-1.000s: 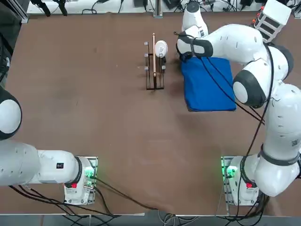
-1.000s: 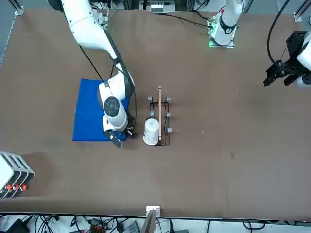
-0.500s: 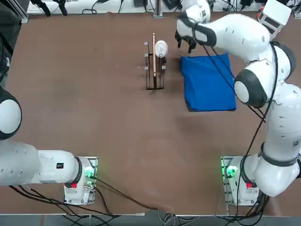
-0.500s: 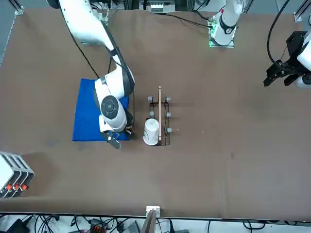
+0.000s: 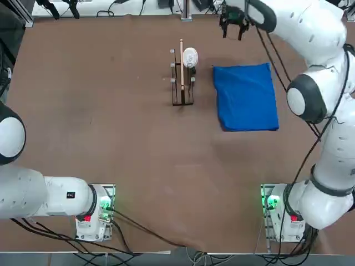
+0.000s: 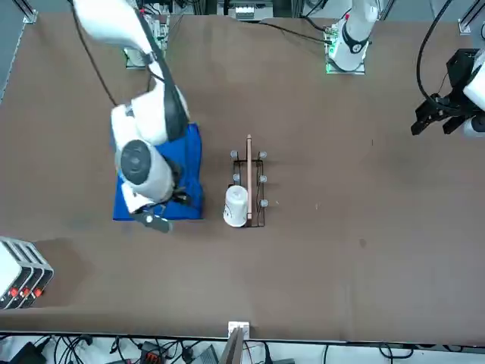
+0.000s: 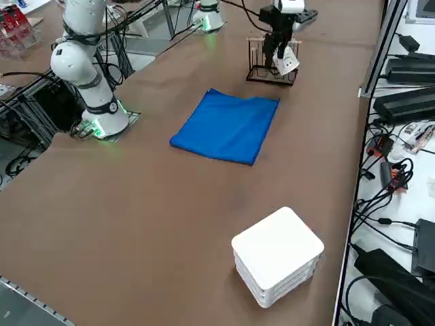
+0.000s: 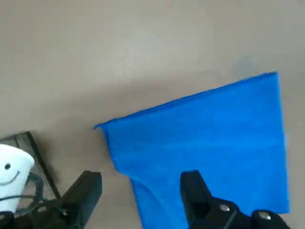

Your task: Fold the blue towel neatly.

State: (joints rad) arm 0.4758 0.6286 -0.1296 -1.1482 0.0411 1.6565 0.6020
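A wire rack (image 5: pixel 182 83) stands mid-table with a white cup (image 5: pixel 189 57) resting in its far end. Just right of it the towel (image 5: pixel 246 97) lies flat on the table (image 5: pixel 111 111), folded into a neat rectangle. Raised above the towel's far edge, the right gripper (image 5: pixel 232 26) has its 2 fingers spread wide, holding nothing.

The right arm (image 6: pixel 144 163) hides part of the blue towel (image 6: pixel 189 174).

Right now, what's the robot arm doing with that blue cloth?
Right gripper open, empty, raised above table. Blue towel folded flat. Wire rack with white cup beside it, not blocking.
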